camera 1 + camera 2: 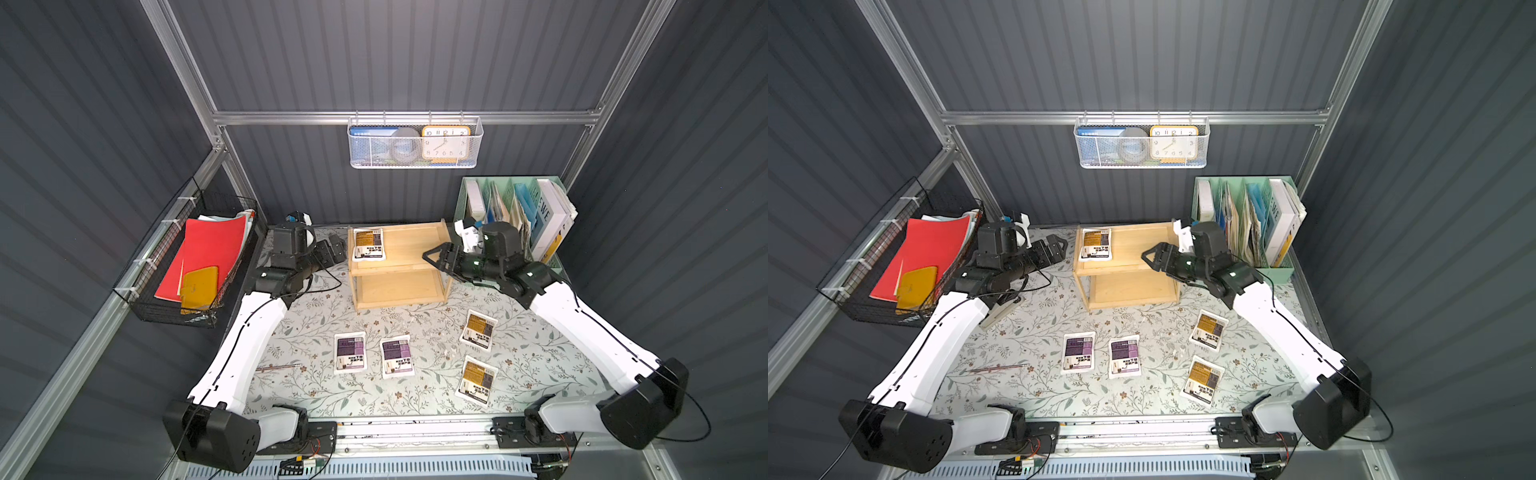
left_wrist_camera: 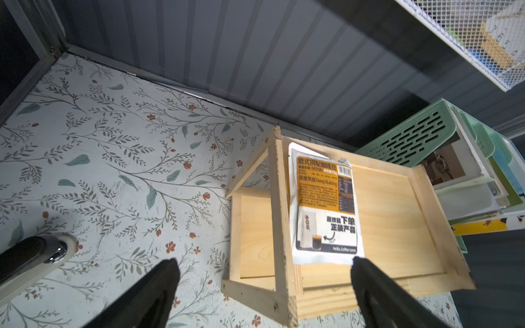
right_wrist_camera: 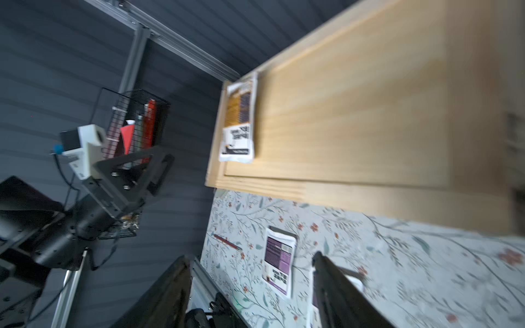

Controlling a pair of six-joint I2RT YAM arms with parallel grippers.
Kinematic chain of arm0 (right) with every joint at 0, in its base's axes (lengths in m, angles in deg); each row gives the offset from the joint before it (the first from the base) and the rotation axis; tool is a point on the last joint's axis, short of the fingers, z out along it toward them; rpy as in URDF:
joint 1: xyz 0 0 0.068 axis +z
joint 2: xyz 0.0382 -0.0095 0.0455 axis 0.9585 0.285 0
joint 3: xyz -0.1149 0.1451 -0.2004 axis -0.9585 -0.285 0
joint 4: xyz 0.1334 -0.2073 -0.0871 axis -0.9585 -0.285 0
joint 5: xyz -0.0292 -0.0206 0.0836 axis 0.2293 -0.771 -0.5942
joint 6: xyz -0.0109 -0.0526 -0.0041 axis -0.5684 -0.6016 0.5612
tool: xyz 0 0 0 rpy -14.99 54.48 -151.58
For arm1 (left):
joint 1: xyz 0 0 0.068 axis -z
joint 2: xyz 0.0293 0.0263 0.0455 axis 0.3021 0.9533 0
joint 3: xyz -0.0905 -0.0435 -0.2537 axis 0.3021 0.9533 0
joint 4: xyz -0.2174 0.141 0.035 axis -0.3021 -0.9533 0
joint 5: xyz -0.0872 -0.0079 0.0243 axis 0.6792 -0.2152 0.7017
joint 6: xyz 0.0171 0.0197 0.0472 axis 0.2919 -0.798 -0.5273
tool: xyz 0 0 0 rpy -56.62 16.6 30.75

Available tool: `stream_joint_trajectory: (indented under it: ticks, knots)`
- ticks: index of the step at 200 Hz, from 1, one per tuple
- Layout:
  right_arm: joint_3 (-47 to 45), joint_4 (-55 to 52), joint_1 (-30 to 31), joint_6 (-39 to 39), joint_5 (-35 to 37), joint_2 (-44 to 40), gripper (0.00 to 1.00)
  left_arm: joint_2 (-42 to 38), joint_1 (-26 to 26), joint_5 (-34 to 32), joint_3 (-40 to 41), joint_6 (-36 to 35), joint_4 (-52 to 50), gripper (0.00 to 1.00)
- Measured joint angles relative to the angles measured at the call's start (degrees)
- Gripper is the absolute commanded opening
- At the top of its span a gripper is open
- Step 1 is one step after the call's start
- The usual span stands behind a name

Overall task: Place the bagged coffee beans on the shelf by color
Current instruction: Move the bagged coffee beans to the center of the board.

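Observation:
The light-wood shelf (image 1: pixel 415 245) stands at the back of the table. One orange-labelled coffee bag (image 1: pixel 368 244) lies flat at the left end of its top tray, also seen in the left wrist view (image 2: pixel 324 198). On the table lie two purple-labelled bags (image 1: pixel 350 352) (image 1: pixel 397 357) and two orange-labelled bags (image 1: pixel 478 329) (image 1: pixel 476 380). My right gripper (image 1: pixel 431 255) hovers over the tray's right end, open and empty (image 3: pixel 251 262). My left gripper (image 1: pixel 337 248) is just left of the shelf, open with nothing between its fingers (image 2: pixel 264 267).
A mint-green file organizer (image 1: pixel 515 208) full of books stands right behind the right arm. A black wire basket (image 1: pixel 195 257) with a red folder hangs at the left wall. A white mesh basket (image 1: pixel 415 141) hangs on the back wall. A thin red stick (image 1: pixel 278 366) lies front left.

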State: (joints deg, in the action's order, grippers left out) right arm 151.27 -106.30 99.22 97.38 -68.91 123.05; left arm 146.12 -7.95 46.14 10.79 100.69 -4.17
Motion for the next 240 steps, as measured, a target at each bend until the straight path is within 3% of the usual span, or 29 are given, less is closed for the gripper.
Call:
stream_joint_trajectory:
  ticks: [34,80,160,240]
  knots:
    - [-17.7,-4.1,-4.2,3.5,2.7,-13.3,0.71,-2.7,8.6,-1.7,5.5,1.1,1.0,1.0]
    - [-26.4,-15.8,-4.3,5.8,4.9,-24.8,0.71,-3.7,16.7,-3.5,17.0,5.8,6.1,1.0]
    - [-33.1,-34.9,-3.7,6.6,8.0,-28.6,0.72,-0.5,23.3,-7.4,19.0,7.5,11.9,1.0]
    - [-38.8,-36.1,-2.1,9.2,7.7,-26.9,0.74,1.9,23.4,-7.8,18.6,7.5,14.0,1.0]
